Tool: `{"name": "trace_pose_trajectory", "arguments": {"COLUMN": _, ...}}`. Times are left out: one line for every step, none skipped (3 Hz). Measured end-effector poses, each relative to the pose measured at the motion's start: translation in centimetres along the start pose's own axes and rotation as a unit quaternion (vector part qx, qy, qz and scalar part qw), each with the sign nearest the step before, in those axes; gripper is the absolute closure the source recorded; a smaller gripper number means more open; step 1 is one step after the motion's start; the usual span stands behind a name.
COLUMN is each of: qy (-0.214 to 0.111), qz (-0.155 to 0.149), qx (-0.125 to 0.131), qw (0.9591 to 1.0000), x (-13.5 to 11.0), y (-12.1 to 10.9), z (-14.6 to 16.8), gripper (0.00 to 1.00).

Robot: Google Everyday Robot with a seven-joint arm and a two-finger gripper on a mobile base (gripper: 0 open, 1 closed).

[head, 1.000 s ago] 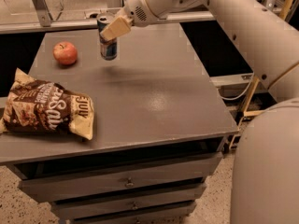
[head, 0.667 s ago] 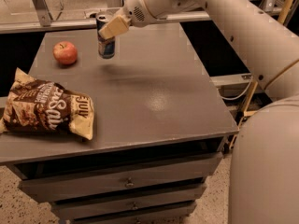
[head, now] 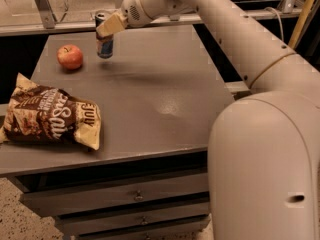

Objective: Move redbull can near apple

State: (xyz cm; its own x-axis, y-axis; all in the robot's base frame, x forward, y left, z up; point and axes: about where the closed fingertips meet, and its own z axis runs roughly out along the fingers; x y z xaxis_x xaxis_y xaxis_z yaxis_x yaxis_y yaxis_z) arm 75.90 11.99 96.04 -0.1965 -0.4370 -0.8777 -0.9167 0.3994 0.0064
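Observation:
The redbull can (head: 104,43) is a slim blue-and-silver can, upright at the far left part of the grey table (head: 150,99). My gripper (head: 109,26) is shut on the redbull can near its top and holds it at or just above the tabletop. The apple (head: 70,57) is small, red and round and sits on the table a short way left of the can, apart from it. My white arm reaches in from the right.
A brown chip bag (head: 50,118) lies at the table's front left. The table has drawers (head: 135,196) below. A metal frame and a dark gap lie behind the table's far edge.
My gripper has carried the redbull can a little to the left, closer to the apple. The apple and chip bag have not moved.

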Motion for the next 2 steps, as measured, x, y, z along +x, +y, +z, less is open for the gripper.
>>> {"name": "trace_pose_trajectory", "arguments": {"qy": 0.025, "qz": 0.011, "qx": -0.007, "qw": 0.9996, "x": -0.7, "y": -0.1, "z": 2.3, "gripper": 1.00}}
{"name": "trace_pose_trajectory", "arguments": {"qy": 0.062, "qz": 0.015, "qx": -0.018, "qw": 0.9978, "x": -0.5, "y": 0.5, "z": 3.8, "gripper": 0.82}}
